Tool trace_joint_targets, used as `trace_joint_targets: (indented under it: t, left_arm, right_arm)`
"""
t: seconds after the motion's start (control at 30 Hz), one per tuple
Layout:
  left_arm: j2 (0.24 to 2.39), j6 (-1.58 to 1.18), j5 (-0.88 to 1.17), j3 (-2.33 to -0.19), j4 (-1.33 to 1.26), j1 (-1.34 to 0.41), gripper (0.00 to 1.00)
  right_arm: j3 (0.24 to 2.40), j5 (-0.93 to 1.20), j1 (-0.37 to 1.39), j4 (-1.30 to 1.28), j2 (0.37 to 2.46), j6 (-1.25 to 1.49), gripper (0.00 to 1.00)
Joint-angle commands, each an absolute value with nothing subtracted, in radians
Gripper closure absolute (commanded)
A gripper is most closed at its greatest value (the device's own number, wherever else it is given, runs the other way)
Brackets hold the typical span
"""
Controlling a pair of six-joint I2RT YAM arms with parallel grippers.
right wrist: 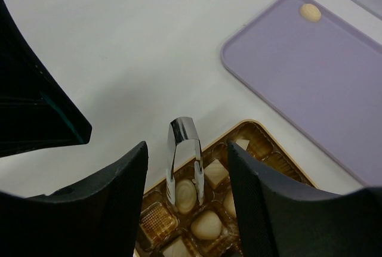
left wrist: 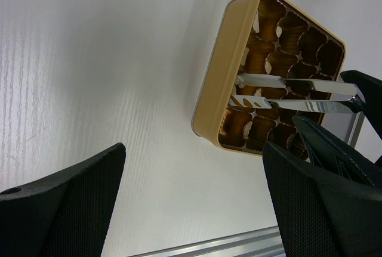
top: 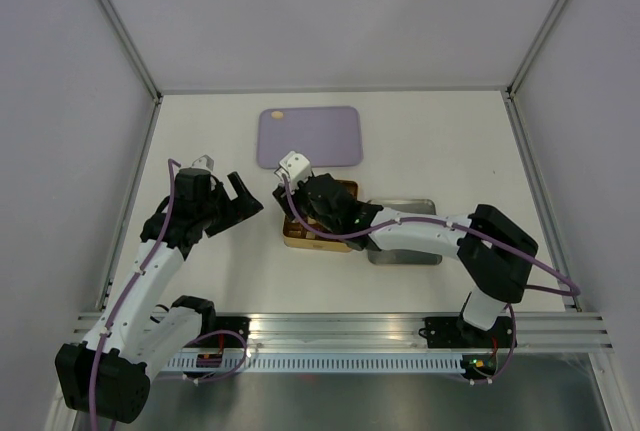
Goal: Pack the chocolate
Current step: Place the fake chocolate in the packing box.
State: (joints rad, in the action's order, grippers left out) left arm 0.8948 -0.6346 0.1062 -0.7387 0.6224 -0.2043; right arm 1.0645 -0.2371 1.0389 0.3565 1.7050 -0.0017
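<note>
- Sitting in the cells of the gold tin (left wrist: 218,72), the chocolate (right wrist: 207,224) showed as small pale cream pieces, one to a cell. Some were squarish with flat tops and others rounded and smooth.
- One more pale round piece (right wrist: 310,12) lay alone on the lavender board (right wrist: 310,84). The board rested on the table (left wrist: 89,60) just beyond the tin's far side. The piece sat near the board's far left corner, well apart from the tin.
- Over the tin hung the right gripper (right wrist: 186,146), its fingers partway apart and open around the back end of the metal tweezers (left wrist: 286,84), not gripping them.
- The tweezers stood up out of the tin, tips down, and their tips ended close to the tin's rim.
- The two arms of the tweezers stood apart, one on either side of an oval piece (right wrist: 185,192) in a cell beside that rim. Whether the metal touched the piece could not be told.
- The oval piece lay flat in its cell, with its long axis running between the arms of the tweezers.
- Just beside it, deeper into the tin, a squarish piece (right wrist: 216,172) sat level with a flat face up.
- To the left of the tin, the left gripper (left wrist: 194,149) hung over bare table. Its fingers were spread as wide as they go, holding and touching nothing.
</note>
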Motion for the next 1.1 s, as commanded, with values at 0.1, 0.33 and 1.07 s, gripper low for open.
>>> trace_joint_targets:
  t: [0.1, 0.33, 1.07]
  left_arm:
    - [0.884, -0.632, 0.101, -0.752, 0.617, -0.199, 0.0]
    - [0.881, -0.632, 0.098, -0.749, 0.617, -0.199, 0.0]
    - [0.87, -0.63, 0.097, -0.746, 0.621, -0.199, 0.0]
  right_arm:
    - [1.146, -0.238, 1.031, 0.365, 1.759, -0.026, 0.38]
    - [1.166, -0.129, 0.979, 0.38, 1.787, -0.002, 0.41]
    - [1.157, -0.091, 0.968, 0.356, 1.714, -0.009, 0.81]
